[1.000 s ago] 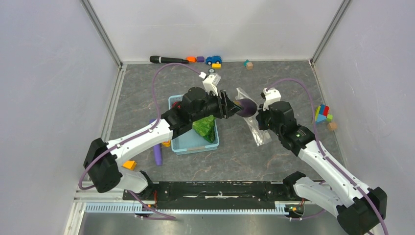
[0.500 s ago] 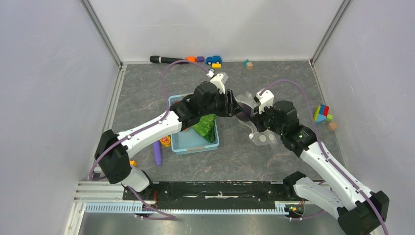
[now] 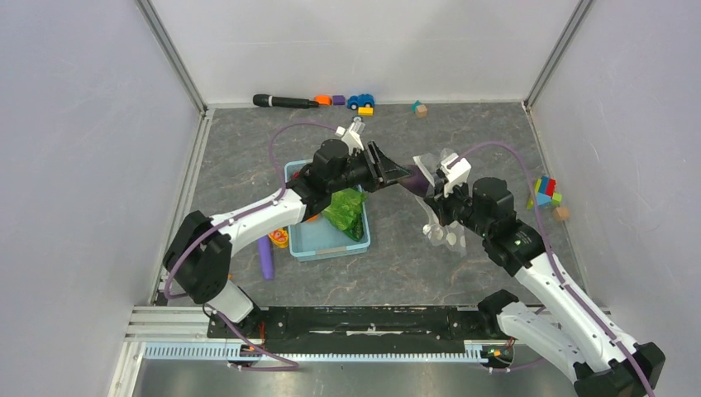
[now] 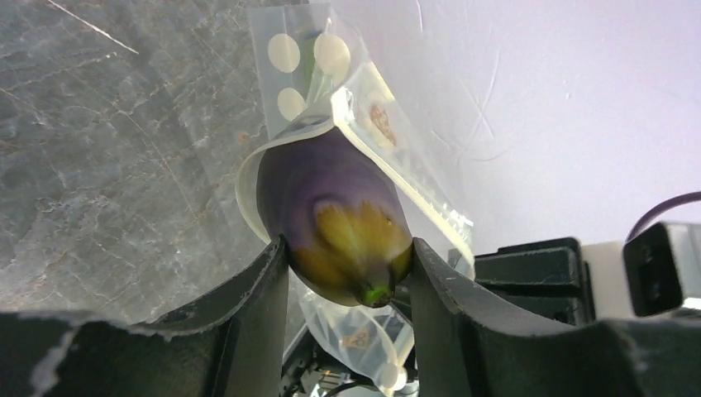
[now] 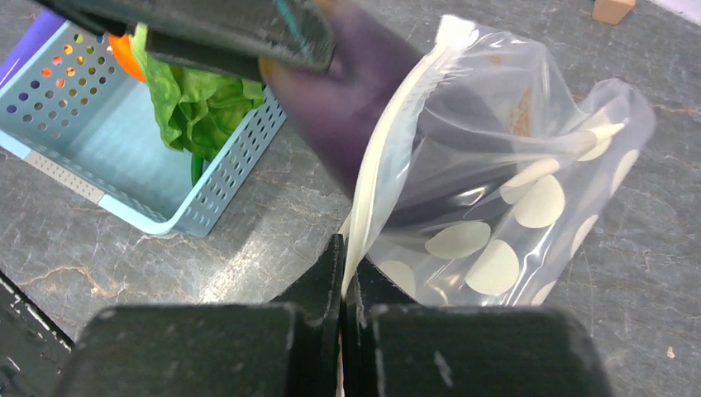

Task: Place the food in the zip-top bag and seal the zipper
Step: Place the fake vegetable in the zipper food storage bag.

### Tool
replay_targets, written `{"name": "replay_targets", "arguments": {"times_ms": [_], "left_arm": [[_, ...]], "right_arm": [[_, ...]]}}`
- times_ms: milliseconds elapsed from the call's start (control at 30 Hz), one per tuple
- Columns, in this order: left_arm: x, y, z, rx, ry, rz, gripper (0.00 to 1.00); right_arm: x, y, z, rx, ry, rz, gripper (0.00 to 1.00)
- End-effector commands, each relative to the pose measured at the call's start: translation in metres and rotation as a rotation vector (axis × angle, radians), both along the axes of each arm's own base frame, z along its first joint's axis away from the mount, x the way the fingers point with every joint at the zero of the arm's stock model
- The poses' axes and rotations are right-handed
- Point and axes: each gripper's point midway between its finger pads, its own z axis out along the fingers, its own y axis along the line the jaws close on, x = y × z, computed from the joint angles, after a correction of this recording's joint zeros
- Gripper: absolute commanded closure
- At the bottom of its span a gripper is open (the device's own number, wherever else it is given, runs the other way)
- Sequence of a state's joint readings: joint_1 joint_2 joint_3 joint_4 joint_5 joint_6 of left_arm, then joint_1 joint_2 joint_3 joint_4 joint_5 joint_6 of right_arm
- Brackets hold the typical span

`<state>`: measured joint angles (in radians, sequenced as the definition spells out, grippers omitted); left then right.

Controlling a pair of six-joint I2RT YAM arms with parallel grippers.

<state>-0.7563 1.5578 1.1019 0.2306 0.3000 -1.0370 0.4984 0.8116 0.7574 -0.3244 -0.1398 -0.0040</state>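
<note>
My left gripper [image 3: 395, 175] is shut on the dark purple eggplant [image 4: 331, 217], gripping its stem end. The eggplant's front half is inside the mouth of the clear zip-top bag [image 5: 512, 207] with white polka dots. My right gripper [image 5: 345, 277] is shut on the bag's white zipper strip [image 5: 388, 161] and holds the bag up off the table, mouth toward the left arm. In the top view the bag [image 3: 438, 211] hangs between the two grippers. Green lettuce [image 3: 347, 211] lies in the light-blue basket [image 3: 307, 240], with an orange piece [image 5: 126, 51] beside it.
A long purple rod [image 3: 264, 256] and a yellow-orange piece [image 3: 279, 238] lie left of the basket. A black microphone [image 3: 281, 101], toy car [image 3: 360, 100] and small blocks sit along the back wall. Coloured blocks [image 3: 546, 192] sit at the right wall.
My left gripper has held the eggplant in about the same place while the bag's mouth has come over it. My right gripper has moved only a little, holding the bag up with its mouth toward the eggplant.
</note>
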Motion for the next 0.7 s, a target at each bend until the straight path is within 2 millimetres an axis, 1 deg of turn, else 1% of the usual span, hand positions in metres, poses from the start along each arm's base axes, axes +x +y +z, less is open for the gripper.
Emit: {"name": "replay_targets", "arguments": {"times_ms": [0, 133, 200, 233, 267, 300, 367, 433, 500, 567, 667], "left_arm": [[-0.004, -0.011, 0.036, -0.211, 0.043, -0.064, 0.98], [-0.003, -0.013, 0.033, -0.217, 0.068, -0.062, 0.98], [-0.004, -0.014, 0.034, -0.218, 0.067, -0.074, 0.98], [-0.005, -0.015, 0.033, -0.205, 0.055, -0.081, 0.98], [-0.007, -0.018, 0.034, -0.178, 0.03, -0.097, 0.98], [-0.012, -0.022, 0.027, -0.114, 0.01, -0.123, 0.98], [-0.024, -0.03, 0.013, 0.034, -0.039, -0.173, 0.98], [-0.031, -0.031, 0.002, 0.159, -0.128, -0.187, 0.98], [-0.042, -0.029, -0.009, 0.235, -0.184, -0.23, 0.98], [-0.052, -0.027, -0.016, 0.292, -0.235, -0.274, 0.98], [-0.06, -0.013, -0.031, 0.428, -0.315, -0.288, 0.98]], "right_arm": [[-0.008, 0.007, -0.001, 0.038, -0.034, 0.056, 1.0], [-0.015, 0.014, -0.008, 0.062, -0.035, 0.106, 1.0], [-0.012, 0.011, -0.014, 0.049, -0.027, 0.086, 1.0], [-0.008, 0.007, -0.015, 0.04, -0.029, 0.05, 1.0], [-0.005, 0.004, -0.016, 0.033, -0.031, 0.03, 1.0], [-0.002, 0.002, -0.012, 0.033, -0.043, 0.014, 1.0], [0.003, 0.004, 0.004, 0.077, -0.069, -0.005, 1.0], [0.004, 0.011, 0.024, 0.13, -0.092, 0.009, 1.0], [0.005, 0.017, 0.043, 0.176, -0.107, 0.023, 1.0], [0.008, 0.018, 0.057, 0.212, -0.109, 0.005, 1.0], [0.009, 0.019, 0.067, 0.235, -0.112, -0.007, 1.0]]}}
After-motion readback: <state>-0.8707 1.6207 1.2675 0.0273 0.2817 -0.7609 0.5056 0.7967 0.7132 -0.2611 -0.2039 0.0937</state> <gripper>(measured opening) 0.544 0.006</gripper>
